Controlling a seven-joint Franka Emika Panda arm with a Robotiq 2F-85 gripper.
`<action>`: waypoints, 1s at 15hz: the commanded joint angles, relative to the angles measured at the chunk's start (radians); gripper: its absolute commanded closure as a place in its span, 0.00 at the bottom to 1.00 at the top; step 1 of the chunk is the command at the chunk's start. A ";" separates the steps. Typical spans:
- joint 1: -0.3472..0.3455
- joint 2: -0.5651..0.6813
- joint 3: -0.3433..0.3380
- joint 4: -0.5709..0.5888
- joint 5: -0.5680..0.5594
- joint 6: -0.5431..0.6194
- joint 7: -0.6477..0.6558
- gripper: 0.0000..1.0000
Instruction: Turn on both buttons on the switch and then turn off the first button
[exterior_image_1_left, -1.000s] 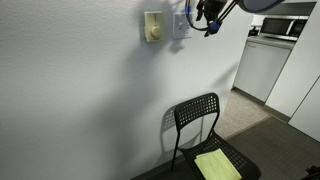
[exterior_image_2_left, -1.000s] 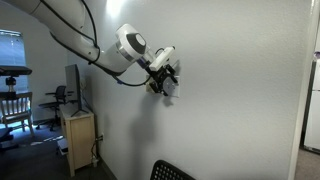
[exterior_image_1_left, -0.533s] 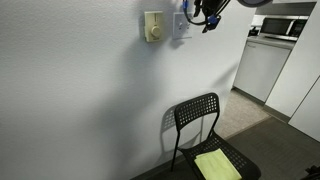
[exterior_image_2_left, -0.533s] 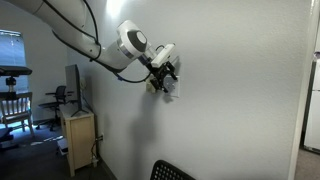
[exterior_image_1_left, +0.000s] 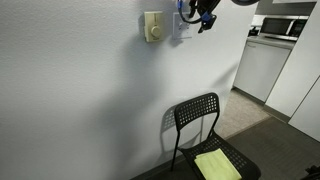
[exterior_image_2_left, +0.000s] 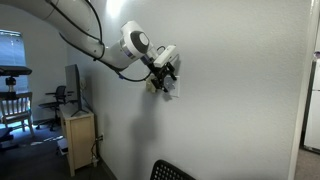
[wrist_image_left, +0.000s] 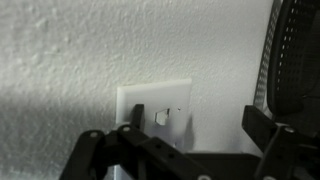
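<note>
Compared with a second ago, the tool (exterior_image_1_left: 197, 14) has slid along the wall (exterior_image_1_left: 90, 90) toward the switch (exterior_image_1_left: 179, 30). It was then off the plate's far side, and now its dark fingers overlap that edge of the plate. In an exterior view the arm (exterior_image_2_left: 90, 40) has leaned in a little, and the tool (exterior_image_2_left: 168, 82) has come closer to the plaster. Nothing else has moved.

The switch is a small white square plate, smooth and flat, mounted high on the wall just beside a cream-beige box (exterior_image_1_left: 152, 27) with a round dial. In the wrist view the plate (wrist_image_left: 160, 95) stands out cleanly against rough, stippled paint. The buttons (wrist_image_left: 170, 105) on its face blur together, with only a small pale nub visible near the middle. I cannot tell which way either rocker is tipped.

The tool (wrist_image_left: 197, 112) is released. Its black, blocky fingers (wrist_image_left: 137, 112) stand apart, one lying over the plate's face and the other out past its edge against bare wall. It grasps nothing.

Below, a black chair (exterior_image_1_left: 196, 112) with a perforated, curved backrest stands against the wall. A folded yellow cloth (exterior_image_1_left: 217, 165) lies on its seat.
</note>
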 joint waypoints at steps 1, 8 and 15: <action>0.000 0.048 0.009 0.064 0.040 -0.018 -0.053 0.00; 0.020 0.005 -0.015 0.020 -0.017 -0.071 0.024 0.00; 0.011 0.018 -0.014 0.023 0.010 -0.077 0.022 0.00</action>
